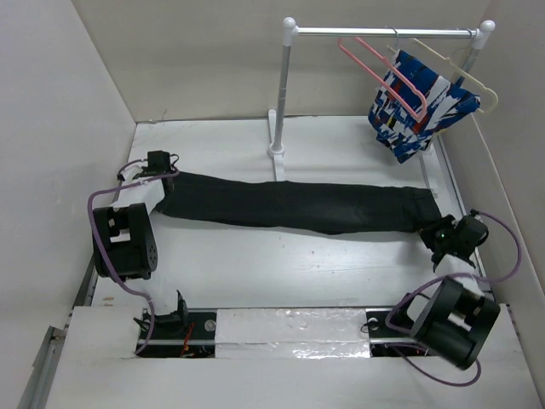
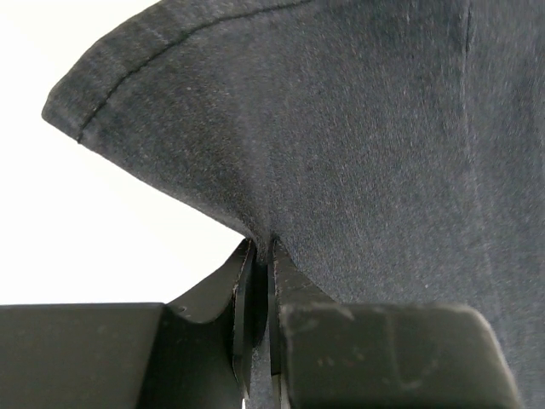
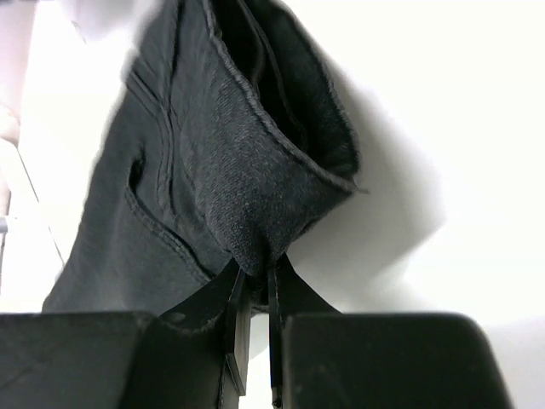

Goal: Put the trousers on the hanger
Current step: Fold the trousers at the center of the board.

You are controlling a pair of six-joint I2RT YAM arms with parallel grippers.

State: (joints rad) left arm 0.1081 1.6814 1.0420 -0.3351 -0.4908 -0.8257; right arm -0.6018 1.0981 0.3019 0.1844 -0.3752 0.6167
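Note:
The black trousers [image 1: 294, 204] lie stretched left to right across the table. My left gripper [image 1: 168, 176] is shut on their left end; in the left wrist view the fabric [image 2: 341, 136] is pinched at my left gripper [image 2: 262, 251]. My right gripper [image 1: 433, 227] is shut on their right end, the waistband [image 3: 255, 145], pinched at my right gripper [image 3: 257, 266]. The pink hanger [image 1: 387, 70] hangs on the rail at the back right, apart from the trousers.
A white clothes rail [image 1: 383, 32] stands at the back on a post [image 1: 281, 94]. A cream hanger [image 1: 464, 72] with a blue, white and red garment [image 1: 417, 106] hangs beside the pink one. White walls enclose the table.

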